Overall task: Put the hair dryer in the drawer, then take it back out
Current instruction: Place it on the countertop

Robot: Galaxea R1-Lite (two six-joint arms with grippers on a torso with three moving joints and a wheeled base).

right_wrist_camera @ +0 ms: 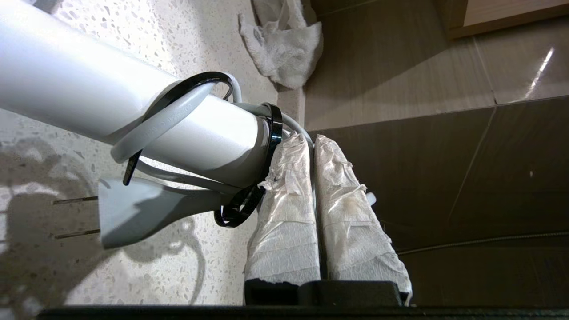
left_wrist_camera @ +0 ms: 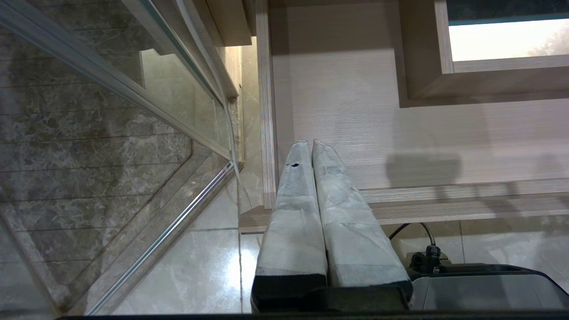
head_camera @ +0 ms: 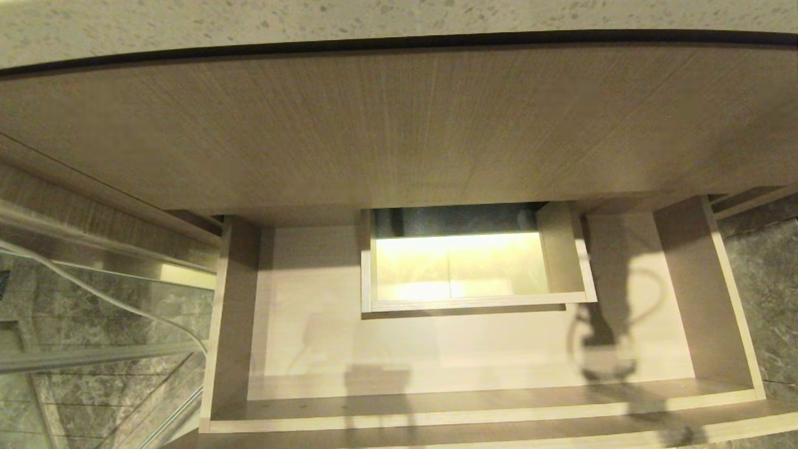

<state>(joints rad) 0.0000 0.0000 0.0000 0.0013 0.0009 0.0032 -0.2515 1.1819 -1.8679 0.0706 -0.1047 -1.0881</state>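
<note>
The white hair dryer (right_wrist_camera: 133, 111) hangs beside my right gripper (right_wrist_camera: 312, 142), which is shut on the thin cord at the barrel's end. Its cord is looped round the barrel with a black tie, and the plug (right_wrist_camera: 133, 213) sticks out below. The dryer is over the speckled countertop (right_wrist_camera: 213, 35). The drawer (head_camera: 474, 399) stands pulled open in the head view, with only shadows on its pale floor. My left gripper (left_wrist_camera: 310, 144) is shut on nothing above the drawer's (left_wrist_camera: 355, 133) front left corner. Neither gripper shows in the head view.
A boxed cutout (head_camera: 474, 302) rises in the drawer's middle. The wood-grain panel (head_camera: 399, 125) and the countertop (head_camera: 374, 19) lie above the drawer. A glass panel (head_camera: 93, 312) stands at the left. A crumpled white cloth (right_wrist_camera: 284, 49) lies at the countertop's edge.
</note>
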